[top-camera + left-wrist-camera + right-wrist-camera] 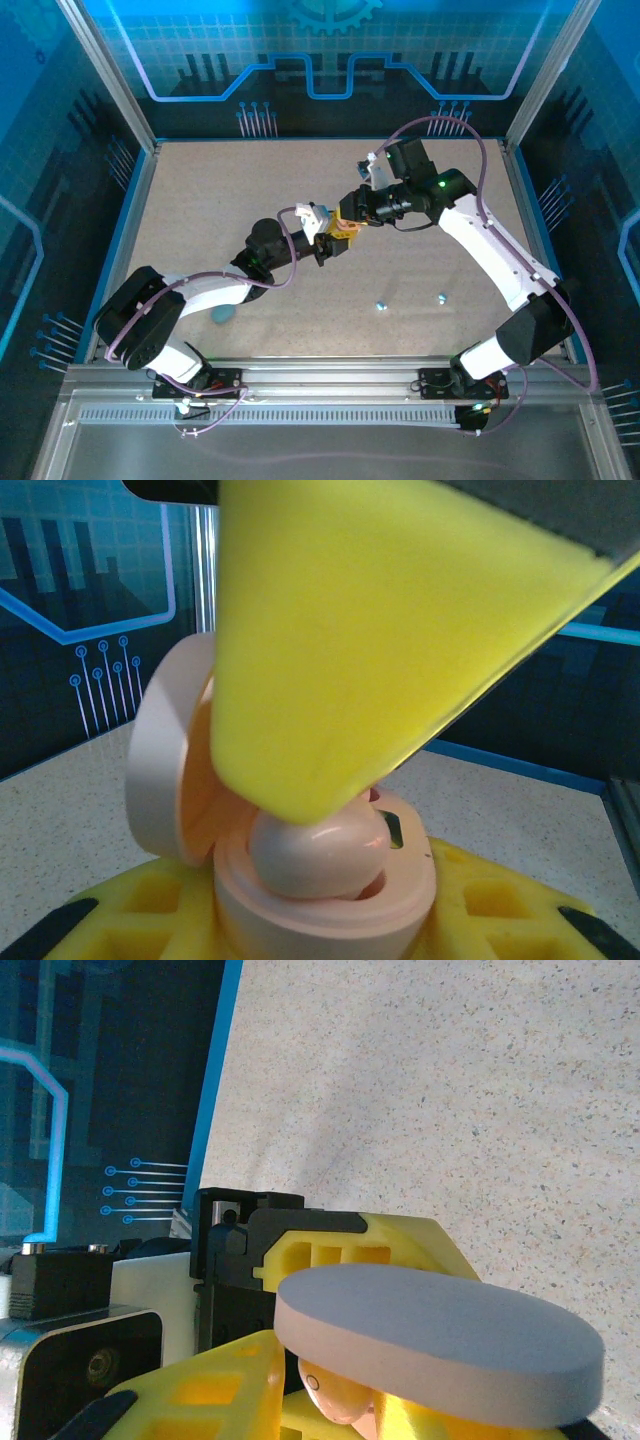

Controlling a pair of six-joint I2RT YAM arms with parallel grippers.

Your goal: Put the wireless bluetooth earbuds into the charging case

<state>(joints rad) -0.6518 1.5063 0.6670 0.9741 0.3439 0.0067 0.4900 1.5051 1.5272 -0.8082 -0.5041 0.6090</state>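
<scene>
A pink charging case (330,905) stands open, its lid (160,770) tipped back to the left. My left gripper (320,935) is shut on the case's base, holding it above the middle of the table (200,200). A pink earbud (315,855) (347,228) sits in one socket of the case, under a yellow finger (380,630) of my right gripper. In the right wrist view the lid (440,1340) lies across the front, and the earbud (335,1395) shows beneath it between the right gripper's (330,1415) yellow fingers. Both grippers meet at the table's centre, the left gripper (326,246) coming from the lower left.
Two small pale blue earbuds (381,305) (441,297) lie on the table in front of the right arm. A pale blue case (222,315) rests by the left arm's lower link. Metal frame posts and blue walls ring the table.
</scene>
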